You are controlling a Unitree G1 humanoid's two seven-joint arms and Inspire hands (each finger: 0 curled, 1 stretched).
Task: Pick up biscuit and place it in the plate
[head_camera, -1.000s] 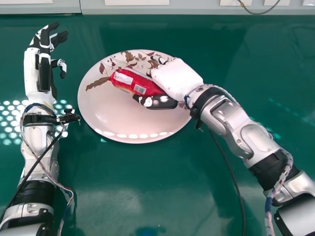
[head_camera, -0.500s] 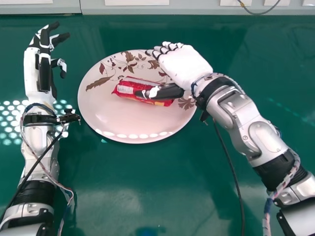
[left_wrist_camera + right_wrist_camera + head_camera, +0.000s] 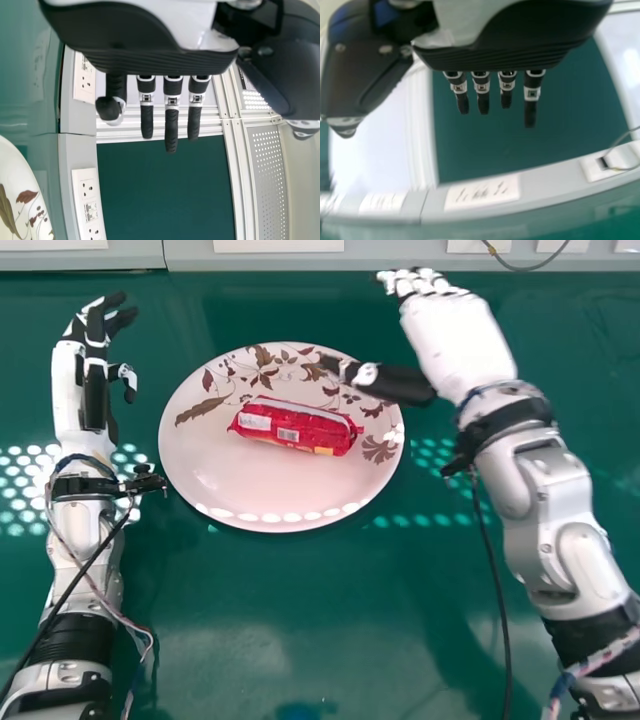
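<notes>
Red biscuit (image 3: 300, 430) lies in plate (image 3: 245, 480); right hand (image 3: 460, 345) at two o'clock, left hand (image 3: 68, 390) at ten, both unclenched.

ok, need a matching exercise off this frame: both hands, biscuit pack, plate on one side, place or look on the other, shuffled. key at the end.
Things
1. biscuit pack
2. plate
3. left hand
4. right hand

Place or look
A. wholly left of the plate in the head view
B. pale, with a brown leaf pattern
C. thumb extending over the plate's right part in the head view
D. red, lying inside the plate's rim

Pairs: 1-D, 2-B, 3-A, 4-C
</notes>
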